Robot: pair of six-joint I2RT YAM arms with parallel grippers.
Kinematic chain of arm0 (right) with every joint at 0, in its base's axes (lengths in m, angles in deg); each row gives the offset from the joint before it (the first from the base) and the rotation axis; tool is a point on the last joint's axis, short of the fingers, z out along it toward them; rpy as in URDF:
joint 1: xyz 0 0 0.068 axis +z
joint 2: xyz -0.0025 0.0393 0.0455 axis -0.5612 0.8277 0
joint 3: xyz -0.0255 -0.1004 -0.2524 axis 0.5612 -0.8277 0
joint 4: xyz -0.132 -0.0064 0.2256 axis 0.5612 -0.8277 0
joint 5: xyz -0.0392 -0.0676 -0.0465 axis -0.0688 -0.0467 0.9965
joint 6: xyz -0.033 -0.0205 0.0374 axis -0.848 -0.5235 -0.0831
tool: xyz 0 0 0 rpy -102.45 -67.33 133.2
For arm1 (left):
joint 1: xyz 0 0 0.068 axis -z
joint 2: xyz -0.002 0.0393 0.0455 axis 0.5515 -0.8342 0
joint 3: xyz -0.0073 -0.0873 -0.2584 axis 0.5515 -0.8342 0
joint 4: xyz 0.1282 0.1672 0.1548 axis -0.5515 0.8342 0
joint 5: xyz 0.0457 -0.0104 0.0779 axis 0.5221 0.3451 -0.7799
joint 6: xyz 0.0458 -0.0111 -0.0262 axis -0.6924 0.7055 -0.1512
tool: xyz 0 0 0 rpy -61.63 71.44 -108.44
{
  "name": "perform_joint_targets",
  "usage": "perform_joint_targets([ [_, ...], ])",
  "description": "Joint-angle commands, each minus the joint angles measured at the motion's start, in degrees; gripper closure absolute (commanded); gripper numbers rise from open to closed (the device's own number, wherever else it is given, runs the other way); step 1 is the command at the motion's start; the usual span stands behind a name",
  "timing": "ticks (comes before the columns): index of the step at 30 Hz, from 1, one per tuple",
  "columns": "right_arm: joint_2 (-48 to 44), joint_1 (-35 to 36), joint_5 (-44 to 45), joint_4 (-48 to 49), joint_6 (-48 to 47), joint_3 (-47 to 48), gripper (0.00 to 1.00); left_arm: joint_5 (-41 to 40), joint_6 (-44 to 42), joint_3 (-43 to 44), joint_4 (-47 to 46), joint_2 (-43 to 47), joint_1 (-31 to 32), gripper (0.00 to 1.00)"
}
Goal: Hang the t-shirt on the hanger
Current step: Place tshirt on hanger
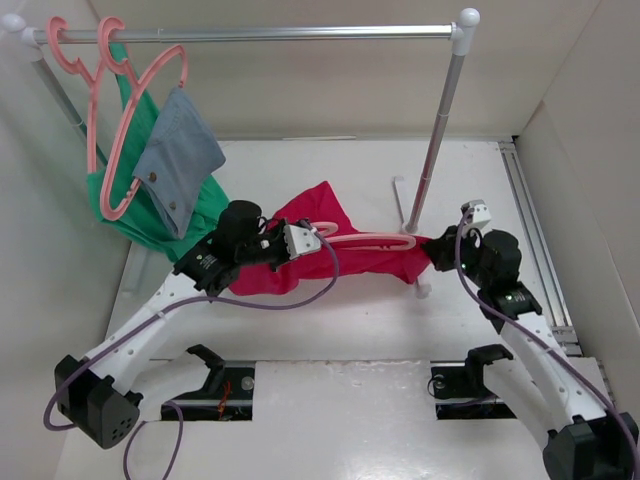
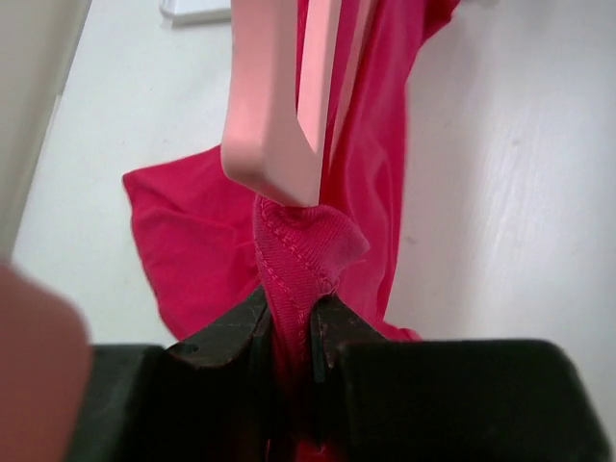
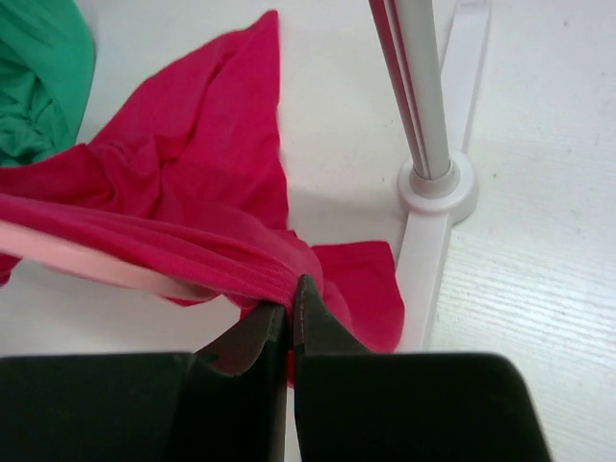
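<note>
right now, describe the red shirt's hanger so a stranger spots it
Below the clothes rail, held up above the white table by both grippers, is the red t-shirt. The hanger is the pink one partly inside it; the other pink hangers hang on the rail bearing a green garment and a grey-blue cloth.

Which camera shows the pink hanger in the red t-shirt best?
The top external view: there the hanger shows its longest stretch, lying across the t-shirt. The left wrist view shows only one blunt end close up. The right wrist view shows just a pale strip under red cloth.
</note>
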Motion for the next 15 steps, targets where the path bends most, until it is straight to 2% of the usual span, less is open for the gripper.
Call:
perform_joint_targets([
  [1, -1.75, -5.39, 0.79, -8.57, -3.82, 4.18, 1.00, -10.91, -7.02, -1.99, -1.12, 0.21, -1.15, 1.00],
  [3, -2.28, -6.02, -1.31, -10.33, -5.49, 6.12, 1.00, -17.50, -7.02, -2.78, -4.10, -1.36, -1.15, 1.00],
  [5, -2.29, -6.72, -3.51, -12.18, -8.82, 9.02, 1.00, -20.32, -7.97, -2.79, -4.64, -3.21, -1.15, 1.00],
  [10, -1.76, -6.72, -15.35, -15.70, -16.30, 14.47, 1.00, -27.18, -7.81, -3.93, -7.19, -6.29, -1.15, 1.00],
  [12, -1.76, -6.72, -18.62, -15.70, -16.84, 15.54, 1.00, -27.19, -7.28, -3.40, -7.81, -7.08, -1.15, 1.00],
  [15, 0.42, -6.72, -22.05, -15.18, -16.84, 16.58, 1.00, -17.65, -8.50, -0.17, -3.95, -5.51, -1.15, 1.00],
])
